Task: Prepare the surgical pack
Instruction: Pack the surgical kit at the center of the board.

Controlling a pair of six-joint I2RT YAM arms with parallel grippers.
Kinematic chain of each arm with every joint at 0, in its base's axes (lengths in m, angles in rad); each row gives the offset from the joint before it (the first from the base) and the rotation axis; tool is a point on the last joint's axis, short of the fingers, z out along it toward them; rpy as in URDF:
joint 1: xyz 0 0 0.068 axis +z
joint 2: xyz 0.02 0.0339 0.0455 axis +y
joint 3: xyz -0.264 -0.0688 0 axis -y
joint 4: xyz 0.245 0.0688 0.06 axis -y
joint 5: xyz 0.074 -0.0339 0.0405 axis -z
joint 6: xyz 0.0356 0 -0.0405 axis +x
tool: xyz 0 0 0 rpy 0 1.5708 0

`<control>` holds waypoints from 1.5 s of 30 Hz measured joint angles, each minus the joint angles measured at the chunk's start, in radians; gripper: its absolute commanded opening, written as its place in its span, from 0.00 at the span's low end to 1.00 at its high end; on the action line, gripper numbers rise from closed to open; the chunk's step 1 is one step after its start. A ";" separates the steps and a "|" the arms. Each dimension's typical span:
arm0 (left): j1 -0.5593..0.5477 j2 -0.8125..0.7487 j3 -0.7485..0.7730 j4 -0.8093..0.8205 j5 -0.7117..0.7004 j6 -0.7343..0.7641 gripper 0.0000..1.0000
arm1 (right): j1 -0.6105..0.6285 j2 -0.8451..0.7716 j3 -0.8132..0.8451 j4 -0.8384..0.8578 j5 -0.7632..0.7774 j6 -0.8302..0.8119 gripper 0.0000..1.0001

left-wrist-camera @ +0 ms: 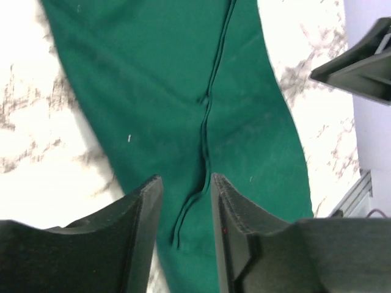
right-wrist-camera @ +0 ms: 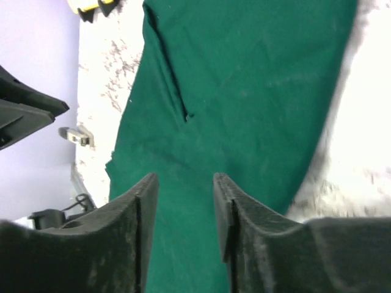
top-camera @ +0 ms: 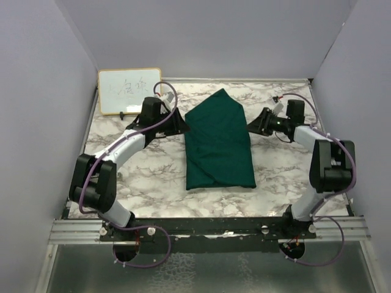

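- The dark green drape (top-camera: pixel 219 143) lies as a folded bundle in the middle of the marble surface (top-camera: pixel 140 177), with its far end tapered to a point. No tray, instruments or gauze show, so we cannot tell whether they sit inside.
- Our left hand (top-camera: pixel 181 126) is at the bundle's far left edge and our right hand (top-camera: pixel 252 127) is at its far right edge. In both wrist views the jaws stand part-way apart, with cloth lying beyond the gap and nothing pinched.
- If we close from here, we may catch only the top layer along the overlapping hem (left-wrist-camera: pixel 206 122). A lift would then peel the fold open instead of carrying the bundle.
- If one hand bites and the other misses, the pull goes uneven. The bundle could twist or slide across the smooth surface.
- A hard tug could shift anything wrapped inside and spoil the pack's shape.
- Our left arm works close to the whiteboard (top-camera: pixel 128 91), so a wide swing there could knock it over.
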 measured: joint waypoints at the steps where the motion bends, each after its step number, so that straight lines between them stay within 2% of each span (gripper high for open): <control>1: 0.000 0.019 0.024 0.011 0.002 -0.006 0.36 | 0.000 0.044 0.028 0.022 -0.025 0.018 0.34; 5: 0.002 0.163 0.115 0.117 0.039 -0.071 0.30 | 0.001 0.219 0.104 0.120 -0.118 0.089 0.32; 11: 0.006 0.445 0.187 0.265 0.109 -0.198 0.29 | 0.003 0.357 0.157 0.203 -0.197 0.136 0.32; 16: 0.019 0.608 0.273 0.309 0.135 -0.219 0.30 | 0.005 0.479 0.251 0.206 -0.207 0.125 0.31; 21: 0.039 0.645 0.313 0.344 0.137 -0.212 0.31 | 0.004 0.575 0.300 0.207 -0.225 0.127 0.31; 28: 0.051 0.663 0.329 0.362 0.141 -0.211 0.32 | -0.002 0.621 0.365 0.209 -0.247 0.135 0.31; 45: 0.098 0.808 0.565 0.323 0.160 -0.197 0.36 | -0.008 0.719 0.530 0.222 -0.257 0.203 0.32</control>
